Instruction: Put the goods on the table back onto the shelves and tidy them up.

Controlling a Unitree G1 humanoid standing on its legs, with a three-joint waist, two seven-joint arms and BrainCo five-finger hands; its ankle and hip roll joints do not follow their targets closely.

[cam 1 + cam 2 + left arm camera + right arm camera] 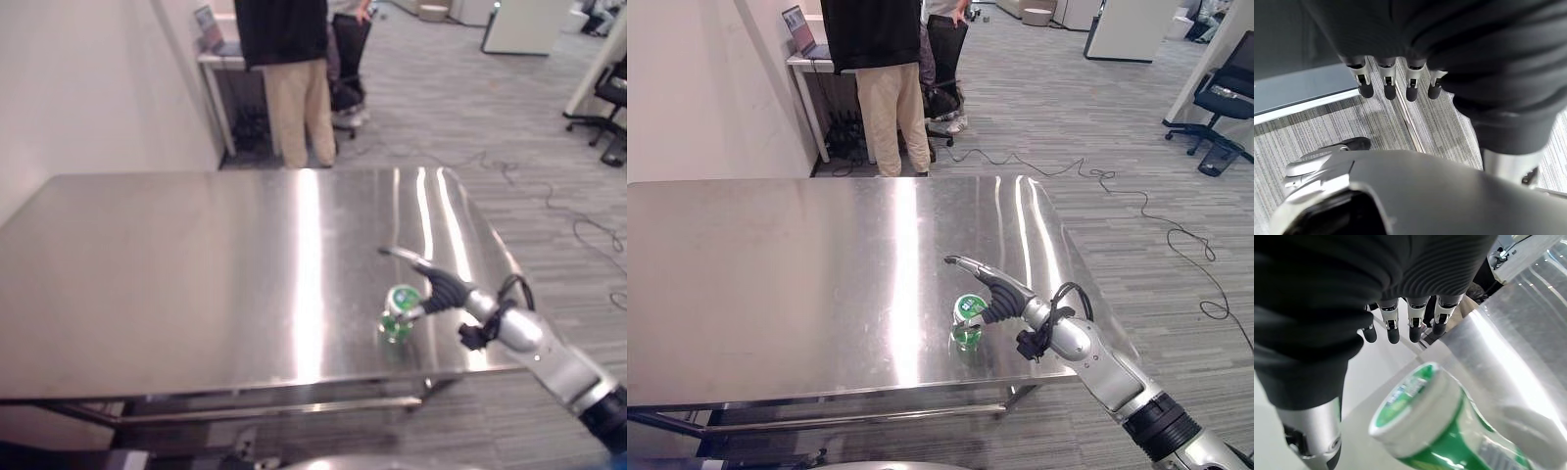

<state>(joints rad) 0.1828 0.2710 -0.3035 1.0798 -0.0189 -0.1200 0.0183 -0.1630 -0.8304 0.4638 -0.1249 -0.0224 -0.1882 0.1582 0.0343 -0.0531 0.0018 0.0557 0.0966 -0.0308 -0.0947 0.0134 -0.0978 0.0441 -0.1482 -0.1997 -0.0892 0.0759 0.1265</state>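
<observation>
Right hand (1004, 294) reaches in over the near right part of the steel table (774, 274), its fingers extended and loose rather than curled, stretched out above and past the green-and-white container (967, 323). You have no grip yet: in the right wrist view the fingertips (1393, 335) hang clear of the container (1435, 431), which sits below the palm. Whether the thumb touches its side, you cannot tell.

That container stands upright close to the table's front edge, near the right corner, well apart from anything else. Its long axis runs vertical, with the white cap and green-printed top facing up toward the head camera. It looks like a small plastic tub or bottle, so judge it light, stiff enough to take a firm squeeze, and smooth-walled, hence a little slippery against metal fingers. It also looks fairly tall for its footprint, so a nudge from the side could tip it or send it toward the edge.

You would do best to wrap the body below the cap, fingers on the far side and thumb on the near side, keeping it upright.

Your left hand (1396, 81) hangs low beside the table, fingers relaxed over the carpeted floor (1312, 132), holding nothing.
</observation>
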